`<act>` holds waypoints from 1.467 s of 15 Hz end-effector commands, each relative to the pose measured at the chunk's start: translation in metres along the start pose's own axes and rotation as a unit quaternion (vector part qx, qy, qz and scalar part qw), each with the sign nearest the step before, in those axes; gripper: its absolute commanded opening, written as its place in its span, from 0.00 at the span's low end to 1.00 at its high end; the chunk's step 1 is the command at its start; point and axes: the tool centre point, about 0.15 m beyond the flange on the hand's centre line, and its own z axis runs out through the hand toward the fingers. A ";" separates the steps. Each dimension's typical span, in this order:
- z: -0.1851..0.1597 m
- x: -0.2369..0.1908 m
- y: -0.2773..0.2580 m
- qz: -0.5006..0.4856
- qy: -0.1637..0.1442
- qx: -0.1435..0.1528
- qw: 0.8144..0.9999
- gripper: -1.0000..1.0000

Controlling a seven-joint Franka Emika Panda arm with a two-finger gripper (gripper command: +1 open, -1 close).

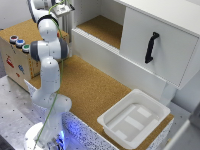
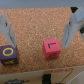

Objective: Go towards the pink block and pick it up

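Gripper [image 2: 41, 25] wide open, empty, above pink block [image 2: 51, 50] near cork edge.

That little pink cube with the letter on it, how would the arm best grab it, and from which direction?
Probably straight down from above, closing the jaws on two opposite flat side faces of the pink block. It sits flat on the cork surface, lettered face up, and the open gripper already has a finger on either side. The purple block stands apart, so it should not interfere.
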 end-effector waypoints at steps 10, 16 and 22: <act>0.060 0.038 0.057 -0.031 -0.001 0.056 0.998 1.00; 0.073 0.037 0.059 -0.040 0.000 0.076 0.996 0.00; 0.070 0.035 0.058 -0.034 0.011 0.076 0.997 0.00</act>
